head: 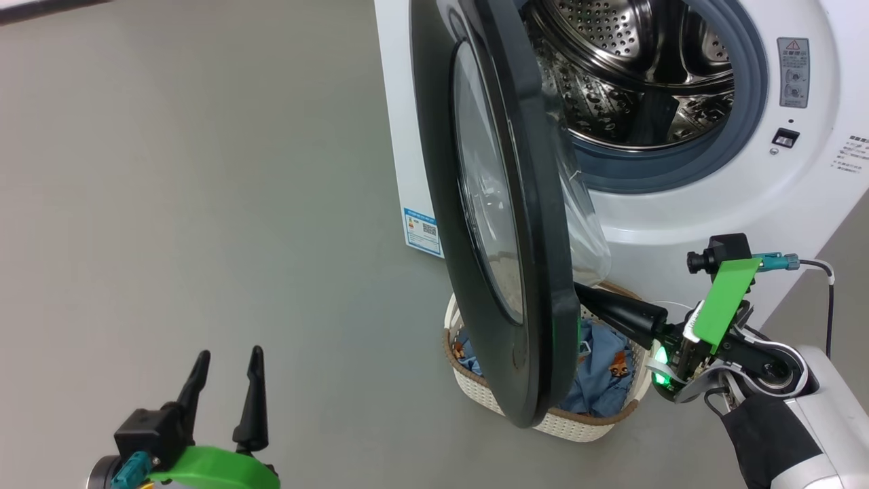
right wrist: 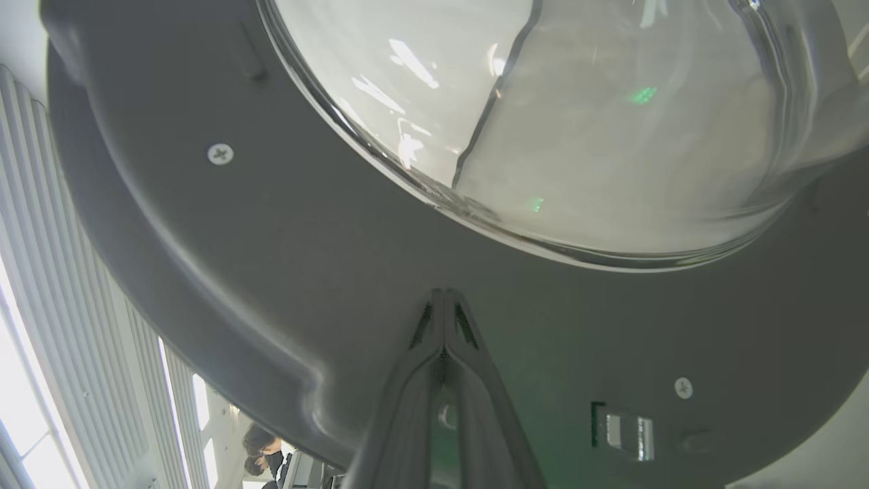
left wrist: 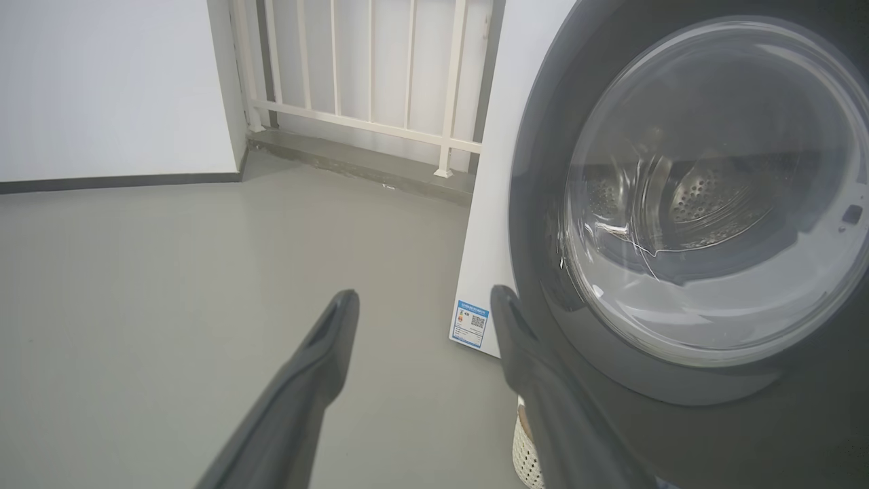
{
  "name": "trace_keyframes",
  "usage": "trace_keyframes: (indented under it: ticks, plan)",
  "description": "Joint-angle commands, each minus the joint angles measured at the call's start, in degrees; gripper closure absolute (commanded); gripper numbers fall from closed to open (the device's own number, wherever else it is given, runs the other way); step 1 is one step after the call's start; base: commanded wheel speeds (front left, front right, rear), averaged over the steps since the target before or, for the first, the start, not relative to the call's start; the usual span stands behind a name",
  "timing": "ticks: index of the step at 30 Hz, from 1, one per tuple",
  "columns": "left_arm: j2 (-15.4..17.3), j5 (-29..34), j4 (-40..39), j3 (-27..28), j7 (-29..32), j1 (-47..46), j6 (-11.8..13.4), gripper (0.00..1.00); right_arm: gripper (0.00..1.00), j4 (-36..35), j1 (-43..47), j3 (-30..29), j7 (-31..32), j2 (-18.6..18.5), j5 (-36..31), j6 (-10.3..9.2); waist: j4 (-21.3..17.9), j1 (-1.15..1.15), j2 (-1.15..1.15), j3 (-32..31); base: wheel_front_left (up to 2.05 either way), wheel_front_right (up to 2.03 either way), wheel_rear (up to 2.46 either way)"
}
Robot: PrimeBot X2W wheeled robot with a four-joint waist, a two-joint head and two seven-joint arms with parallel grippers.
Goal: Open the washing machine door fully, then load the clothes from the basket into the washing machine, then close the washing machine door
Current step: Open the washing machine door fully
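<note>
The white washing machine (head: pixel 747 204) stands at the upper right with its steel drum (head: pixel 631 75) exposed. Its black washing machine door (head: pixel 489 204) hangs partly open, nearly edge-on to the head view, above the basket (head: pixel 584 424). Blue clothes (head: pixel 604 373) with orange animals lie in the basket. My right gripper (head: pixel 580 293) is shut, its tips against the door's inner face (right wrist: pixel 271 272) just below the glass bowl (right wrist: pixel 577 122). My left gripper (head: pixel 227 363) is open and holds nothing, low at the left, facing the door's outer side (left wrist: pixel 536 204).
Bare grey floor (head: pixel 204 204) stretches left of the machine. A white railing (left wrist: pixel 366 122) and a white wall (left wrist: pixel 102 81) stand behind. A blue label (left wrist: pixel 472 324) marks the machine's side. A person (right wrist: pixel 261 448) shows past the door's rim.
</note>
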Motion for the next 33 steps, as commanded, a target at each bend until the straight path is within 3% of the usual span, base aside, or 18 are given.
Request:
trace_keyframes:
  ticks: [1,11,12,13,14,15,23,28,33]
  plan:
    - [1.0,0.7,-1.2,2.1,-0.4,-0.5,-0.1,0.0,1.0,-1.9,0.3,0.7,0.6,0.9,-0.2,0.1,-0.3,0.0,0.0,-0.1,0.0,0.0,0.0]
    - [1.0,0.5,-1.3,2.4,-0.4,-0.1,-0.1,0.0,0.97,-3.0,0.4,-0.4,-0.4,1.4,-1.2,0.1,-3.6,0.0,0.0,-0.8,0.0,0.0,0.0]
    - [1.0,0.5,-1.3,2.4,-0.4,-0.1,-0.1,0.0,0.73,-3.2,0.5,-0.6,-0.7,1.6,-1.3,0.1,-4.1,0.0,0.0,-0.9,0.0,0.0,0.0]
    - [1.0,0.4,-1.3,2.5,-0.4,-0.1,-0.1,0.0,0.58,-3.5,0.6,-0.7,-0.8,1.6,-1.4,0.1,-4.6,0.0,0.0,-1.0,0.0,0.0,0.0]
    - [1.0,0.3,-1.3,2.5,-0.4,0.0,-0.1,0.0,0.14,-3.8,0.6,-0.8,-0.9,1.6,-1.6,0.1,-5.2,0.0,0.0,-1.0,0.0,0.0,0.0]
    - [1.0,0.2,-1.3,2.4,-0.4,0.0,-0.1,0.0,0.0,-4.1,0.7,-0.8,-1.1,1.6,-1.8,0.1,-5.8,0.0,0.0,-1.0,0.0,0.0,0.0]
    - [1.0,0.0,-2.0,2.9,-0.4,0.1,0.1,0.0,0.0,-9.6,1.3,-1.1,-4.4,1.6,-5.0,0.1,-11.1,0.0,0.0,-1.1,0.0,0.0,0.0]
    - [1.0,-0.1,-2.3,3.3,-0.4,0.2,0.2,0.0,0.0,-16.7,2.6,-0.4,-10.2,2.4,-9.0,0.1,-15.4,0.0,0.0,-0.9,0.0,0.0,0.0]
    - [1.0,-0.2,-3.0,3.9,-0.4,0.3,0.3,0.0,0.0,-21.9,4.8,2.3,-18.0,1.0,-15.7,0.1,-19.4,0.0,0.0,-0.7,0.0,0.0,0.0]
